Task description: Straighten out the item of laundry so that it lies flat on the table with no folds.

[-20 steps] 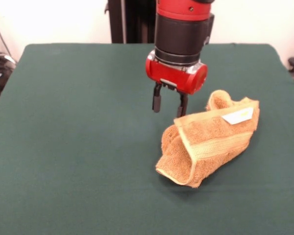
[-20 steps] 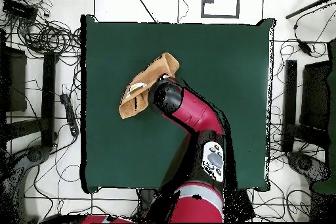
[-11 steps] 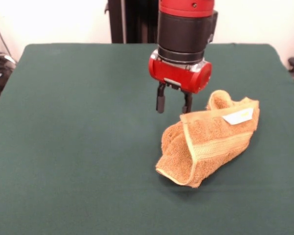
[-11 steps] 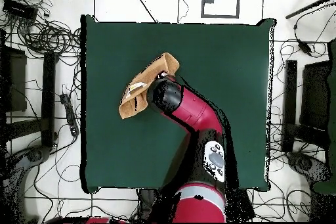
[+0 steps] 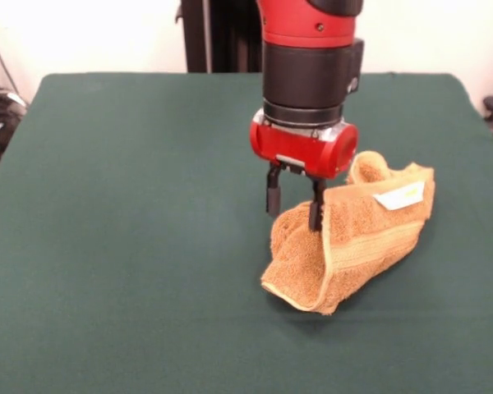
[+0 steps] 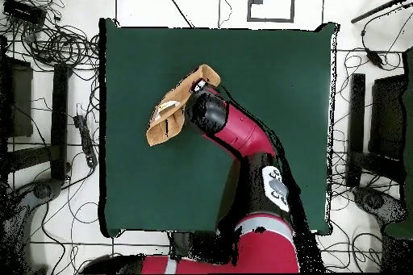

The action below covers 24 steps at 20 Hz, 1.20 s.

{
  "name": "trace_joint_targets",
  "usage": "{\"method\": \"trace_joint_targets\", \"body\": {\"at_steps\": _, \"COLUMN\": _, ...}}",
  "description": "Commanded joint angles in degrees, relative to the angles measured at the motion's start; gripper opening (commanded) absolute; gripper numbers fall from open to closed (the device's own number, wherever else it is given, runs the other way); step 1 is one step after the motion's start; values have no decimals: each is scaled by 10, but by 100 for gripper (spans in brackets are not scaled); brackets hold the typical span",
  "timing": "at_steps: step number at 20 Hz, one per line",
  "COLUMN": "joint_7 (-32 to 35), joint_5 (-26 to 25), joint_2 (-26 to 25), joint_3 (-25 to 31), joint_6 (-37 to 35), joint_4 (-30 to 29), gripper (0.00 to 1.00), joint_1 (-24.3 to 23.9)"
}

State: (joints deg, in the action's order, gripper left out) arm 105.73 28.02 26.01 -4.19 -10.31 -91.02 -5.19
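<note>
The item of laundry (image 5: 357,238), an orange-tan terry towel with a lighter band and a white label, lies crumpled and folded over itself on the green table (image 5: 123,246), right of centre in the front view. My gripper (image 5: 294,207) hangs open directly over the towel's rolled left end, its fingertips level with the top of the fold; one finger (image 5: 315,209) stands in front of the cloth. From overhead, the towel (image 6: 169,114) lies left of centre, with the arm's wrist (image 6: 206,114) covering its right part and the fingers hidden.
Cables and equipment (image 6: 56,42) crowd the floor around the table in the overhead view. The table's cloth (image 6: 266,78) spreads wide on every side of the towel.
The gripper has shifted slightly toward the towel, from above the bare cloth beside it to over its rolled end. The left edge of the towel's upper flap has shifted to the right in the front view; the rest of the towel has not moved.
</note>
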Motion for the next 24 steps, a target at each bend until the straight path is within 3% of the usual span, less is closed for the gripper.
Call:
{"method": "trace_joint_targets", "body": {"at_steps": 1, "joint_7": 86, "joint_5": -33, "joint_2": -11, "joint_3": 118, "joint_6": 49, "joint_4": -52, "gripper": 100, "joint_1": -18}}
{"method": "trace_joint_targets", "body": {"at_steps": 11, "joint_7": 114, "joint_5": -44, "joint_2": 6, "joint_3": 225, "joint_6": 65, "joint_4": -100, "gripper": 100, "joint_1": -83}}
{"method": "trace_joint_targets", "body": {"at_steps": 24, "joint_7": 116, "joint_5": -54, "joint_2": 2, "joint_3": 273, "joint_6": 83, "joint_4": -116, "gripper": 100, "joint_1": -114}}
